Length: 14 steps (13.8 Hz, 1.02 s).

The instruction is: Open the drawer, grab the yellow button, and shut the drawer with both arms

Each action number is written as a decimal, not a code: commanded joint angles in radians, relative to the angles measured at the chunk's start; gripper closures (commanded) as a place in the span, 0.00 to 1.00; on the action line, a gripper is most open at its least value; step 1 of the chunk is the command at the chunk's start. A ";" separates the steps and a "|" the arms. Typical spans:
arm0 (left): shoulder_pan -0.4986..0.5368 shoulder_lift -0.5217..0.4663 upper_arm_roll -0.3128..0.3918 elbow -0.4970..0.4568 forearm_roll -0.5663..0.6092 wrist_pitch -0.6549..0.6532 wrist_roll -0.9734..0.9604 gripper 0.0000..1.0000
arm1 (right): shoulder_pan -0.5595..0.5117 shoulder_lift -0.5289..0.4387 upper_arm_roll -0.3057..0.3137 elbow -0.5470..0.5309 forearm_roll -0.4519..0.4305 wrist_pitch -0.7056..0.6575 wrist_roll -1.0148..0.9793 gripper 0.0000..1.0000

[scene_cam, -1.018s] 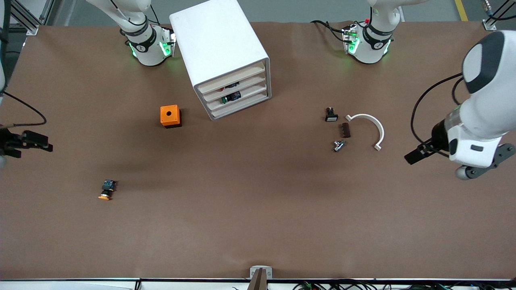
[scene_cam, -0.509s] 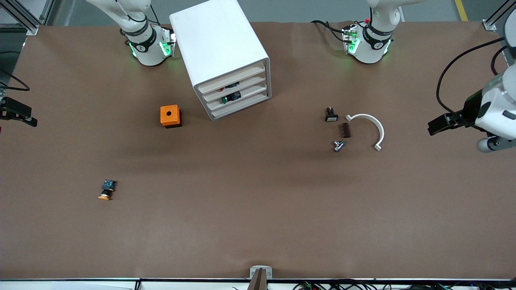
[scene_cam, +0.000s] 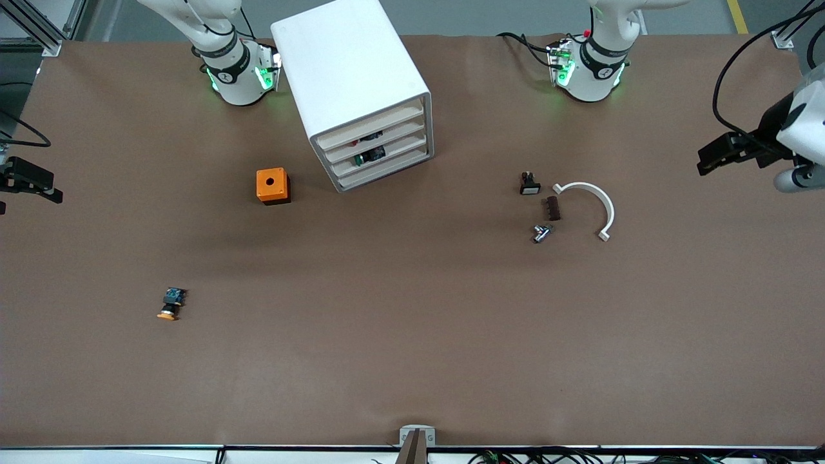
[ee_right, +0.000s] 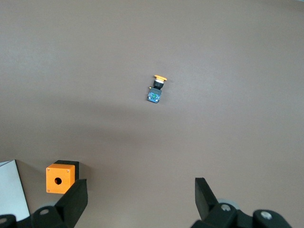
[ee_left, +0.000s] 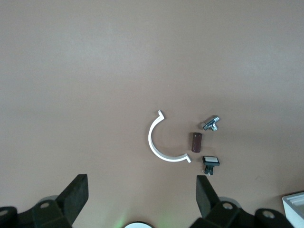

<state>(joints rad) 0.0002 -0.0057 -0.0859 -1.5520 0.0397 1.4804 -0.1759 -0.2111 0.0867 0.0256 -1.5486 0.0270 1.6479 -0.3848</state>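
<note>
The button (scene_cam: pixel 170 304), with its orange-yellow cap and blue rear, lies on its side on the brown table toward the right arm's end; it also shows in the right wrist view as the button (ee_right: pixel 156 90). The white cabinet (scene_cam: pixel 351 71) stands near the bases. Its topmost drawer (scene_cam: pixel 372 125) sits flush with the three below it. My right gripper (scene_cam: pixel 35 183) (ee_right: pixel 141 197) hangs open and empty over the table's edge at its own end. My left gripper (scene_cam: pixel 715 158) (ee_left: pixel 141 194) hangs open and empty over its end of the table.
An orange square box (scene_cam: pixel 272 185) (ee_right: pixel 60 177) with a hole stands beside the cabinet. Toward the left arm's end lie a white curved clip (scene_cam: pixel 596 203) (ee_left: pixel 159 145), a brown block (scene_cam: pixel 553 208), a metal part (scene_cam: pixel 541 232) and a small black button (scene_cam: pixel 529 184).
Both grippers have drawn outward toward their own table ends and toward the bases' side, the left one farthest. Both stay open. Nothing on the table has moved.
</note>
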 commanded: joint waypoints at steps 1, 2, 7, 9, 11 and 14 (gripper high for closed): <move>-0.011 -0.059 0.006 -0.063 -0.017 0.006 0.030 0.00 | 0.004 -0.013 0.001 -0.011 -0.009 0.012 0.010 0.00; -0.011 -0.057 -0.006 -0.060 -0.017 0.008 0.030 0.00 | 0.006 -0.013 0.001 -0.011 -0.013 0.013 0.012 0.00; 0.003 -0.054 0.000 -0.056 -0.018 0.008 0.061 0.00 | 0.013 -0.012 -0.001 -0.005 -0.027 0.010 0.032 0.00; 0.010 -0.054 0.000 -0.054 -0.018 0.006 0.070 0.00 | 0.013 -0.009 -0.001 -0.001 -0.024 0.007 0.032 0.00; 0.009 -0.054 0.000 -0.053 -0.018 0.006 0.070 0.00 | 0.013 -0.009 -0.001 0.001 -0.015 0.013 0.035 0.00; 0.009 -0.048 0.000 -0.039 -0.017 0.005 0.073 0.00 | 0.018 -0.015 0.002 0.001 -0.013 0.013 0.087 0.00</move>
<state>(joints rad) 0.0044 -0.0417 -0.0869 -1.5911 0.0372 1.4818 -0.1257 -0.2046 0.0863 0.0279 -1.5477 0.0181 1.6615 -0.3531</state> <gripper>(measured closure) 0.000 0.000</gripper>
